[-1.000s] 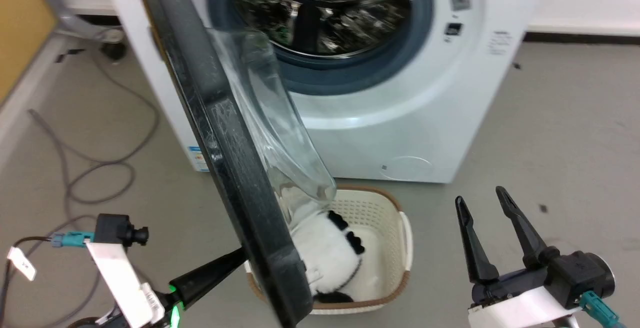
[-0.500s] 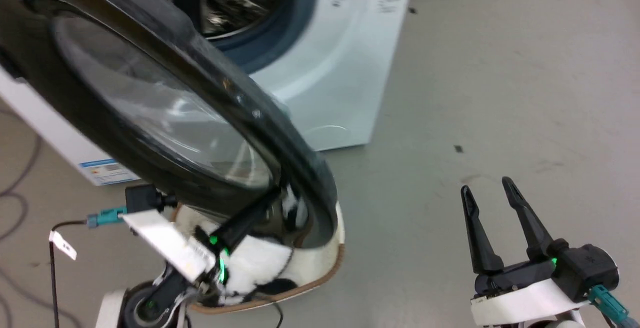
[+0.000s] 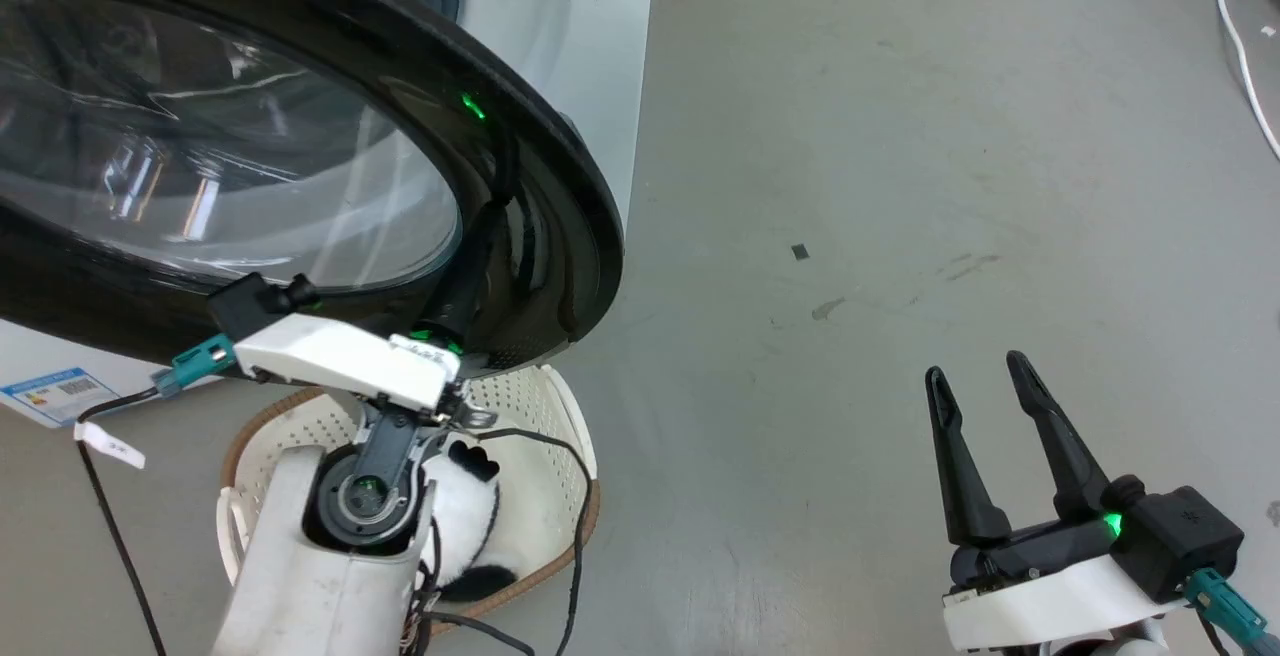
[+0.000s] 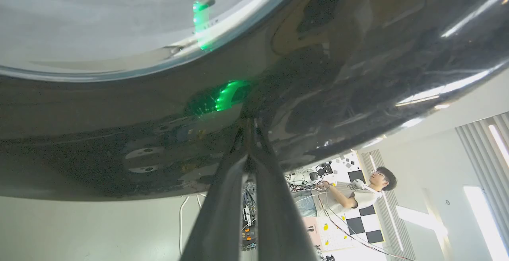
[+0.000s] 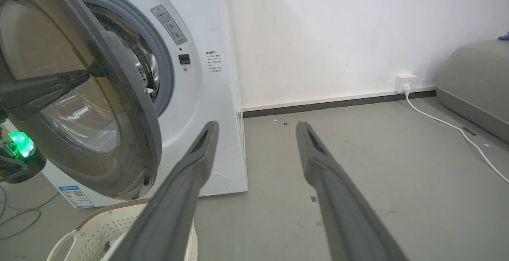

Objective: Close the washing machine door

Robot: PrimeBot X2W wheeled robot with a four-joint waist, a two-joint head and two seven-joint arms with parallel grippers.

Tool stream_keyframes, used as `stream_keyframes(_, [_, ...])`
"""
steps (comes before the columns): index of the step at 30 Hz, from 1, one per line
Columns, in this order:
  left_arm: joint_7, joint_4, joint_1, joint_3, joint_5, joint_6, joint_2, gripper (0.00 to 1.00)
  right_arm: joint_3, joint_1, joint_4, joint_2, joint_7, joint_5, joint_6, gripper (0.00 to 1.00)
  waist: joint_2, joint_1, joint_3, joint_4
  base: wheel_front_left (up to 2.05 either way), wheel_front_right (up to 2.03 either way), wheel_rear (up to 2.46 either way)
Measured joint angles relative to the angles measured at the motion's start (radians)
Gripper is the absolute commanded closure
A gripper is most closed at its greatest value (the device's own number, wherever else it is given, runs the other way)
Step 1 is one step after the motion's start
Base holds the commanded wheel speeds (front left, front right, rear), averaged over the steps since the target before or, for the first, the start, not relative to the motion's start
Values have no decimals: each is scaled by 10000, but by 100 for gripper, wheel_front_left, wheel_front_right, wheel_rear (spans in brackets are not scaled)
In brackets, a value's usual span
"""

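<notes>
Contact at the rim: the left gripper (image 3: 490, 226), fingers pinched together with nothing between them, touches the glossy black outside of the washing machine door (image 3: 545, 161), which stands ajar from the white washing machine (image 3: 560, 26).

From the head camera, a cream perforated basket (image 3: 525, 406) sits on the grey floor (image 3: 850, 186) just below the door and holds a black-and-white soft toy (image 3: 458, 521); the left arm (image 3: 300, 556) crosses over it. The right gripper (image 3: 977, 368) hangs well apart to the right, fingers spread wide and empty. The right wrist camera adds the gap behind the door, with the grey gasket (image 5: 165, 82) and steel drum (image 5: 145, 68), plus a wall socket (image 5: 405, 82) and white cable (image 5: 449, 121). The left wrist camera adds a person (image 4: 366, 191) past the door's edge.
</notes>
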Motion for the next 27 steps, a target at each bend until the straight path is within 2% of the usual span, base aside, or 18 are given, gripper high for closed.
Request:
stream_keyframes(4, [-261, 173, -56, -376, -67, 0, 38, 100, -94, 9, 10, 0, 0, -6, 0, 0, 0, 0, -157, 120, 0, 0, 0])
stream_keyframes(9, [-401, -224, 307, -1099, -105, 0, 428, 100, -199, 35, 65, 0, -2, -46, 0, 0, 0, 0, -408, 472, 0, 0, 0])
stream_keyframes(13, [-729, -951, 1152, -2167, 631, 0, 1346, 100, -263, 120, 73, 2, -2, -151, 0, 0, 0, 0, -683, 807, 0, 0, 0])
stream_keyframes(17, [-2328, -1296, 1804, -3118, 2531, -2, 2721, 100, -332, 254, 61, 0, 0, -209, 0, 0, 0, 0, -972, 1212, 0, 0, 0])
stream_keyframes(18, [-2815, -1258, 1924, -3260, 2963, 0, 2986, 87, -343, 279, 50, 2, 0, -213, 0, 0, 0, 0, -1052, 1319, 0, 0, 0])
stream_keyframes(19, [-3350, -1189, 2048, -3367, 3438, -2, 3198, 35, -357, 290, 36, 0, 0, -215, 0, 0, 0, 0, -1137, 1425, 0, 0, 0])
stream_keyframes(20, [-3737, -1018, 2150, -3363, 3956, -2, 3365, 0, -357, 314, 19, 0, 0, -224, 0, 0, 0, 0, -1227, 1535, 0, 0, 0])
stream_keyframes(22, [-4069, -813, 2329, -3350, 5221, 42, 3703, 0, -345, 381, -50, 2, 0, -286, 0, 0, 0, 0, -1390, 1764, 0, 0, 0])
stream_keyframes(24, [-4155, -863, 2518, -3076, 6349, 313, 3774, 0, -322, 406, -157, 2, 0, -290, 0, 0, 0, 0, -1515, 2010, 0, 0, 0])
stream_keyframes(27, [-4171, -1732, 2981, -1902, 7626, 617, 3248, 0, -328, 442, -318, 2, 0, -349, 0, 0, 0, -1, -1657, 2384, 0, 0, 0])
